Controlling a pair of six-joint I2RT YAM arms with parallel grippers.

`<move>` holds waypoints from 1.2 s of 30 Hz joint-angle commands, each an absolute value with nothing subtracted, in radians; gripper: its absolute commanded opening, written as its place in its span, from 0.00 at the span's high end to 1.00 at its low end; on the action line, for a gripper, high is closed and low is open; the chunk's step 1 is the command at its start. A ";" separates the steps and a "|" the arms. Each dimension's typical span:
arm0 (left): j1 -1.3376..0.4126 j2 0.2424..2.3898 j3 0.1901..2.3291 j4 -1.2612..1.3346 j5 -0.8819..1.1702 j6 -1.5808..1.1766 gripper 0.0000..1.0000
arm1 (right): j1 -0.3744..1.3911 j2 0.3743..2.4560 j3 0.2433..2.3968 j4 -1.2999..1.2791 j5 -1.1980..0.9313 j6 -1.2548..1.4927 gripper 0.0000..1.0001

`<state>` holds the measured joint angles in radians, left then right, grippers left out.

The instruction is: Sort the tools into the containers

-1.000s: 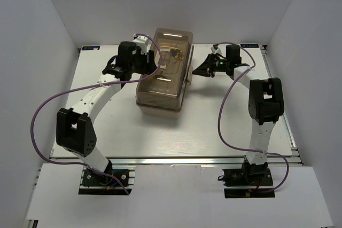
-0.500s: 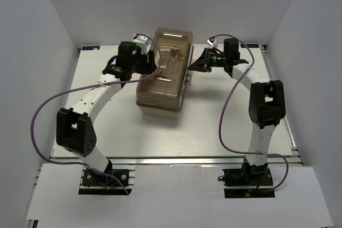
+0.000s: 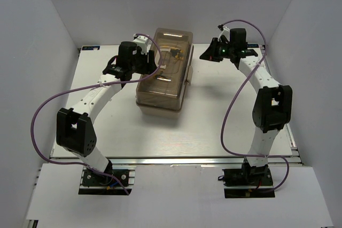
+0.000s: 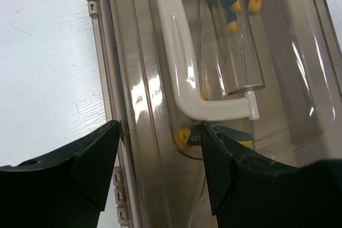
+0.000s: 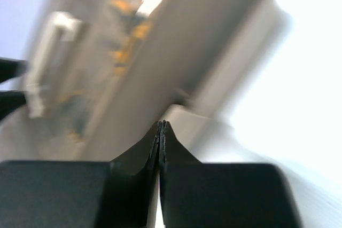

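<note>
The toolbox (image 3: 163, 76) stands closed at the table's middle back, with a translucent brown lid (image 4: 278, 68) and a beige handle (image 4: 184, 68). Yellow-and-black tools (image 4: 243, 6) show through the lid. My left gripper (image 4: 160, 148) is open, its jaws astride the lid's left edge near the handle; in the top view it (image 3: 152, 62) sits over the box's left side. My right gripper (image 5: 162, 124) is shut and empty, raised to the right of the box (image 5: 160, 52); in the top view it (image 3: 206, 56) hovers beside the box's far right corner. The beige trays are out of view.
Purple cables (image 3: 43, 110) loop off both arms over the white table (image 3: 214, 132). White walls close in on the left, the back and the right. The table's front rail (image 3: 176, 159) runs along the near edge.
My right arm has swung up and back, carrying its shut gripper away from the box's right side toward the far right corner. The left arm and the toolbox have not moved.
</note>
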<state>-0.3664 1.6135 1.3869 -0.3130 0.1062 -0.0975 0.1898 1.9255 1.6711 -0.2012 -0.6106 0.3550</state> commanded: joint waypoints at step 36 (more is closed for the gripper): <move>-0.344 1.692 1.414 -0.313 0.268 -0.133 0.23 | 0.376 2.106 1.741 -0.365 -0.204 0.336 1.00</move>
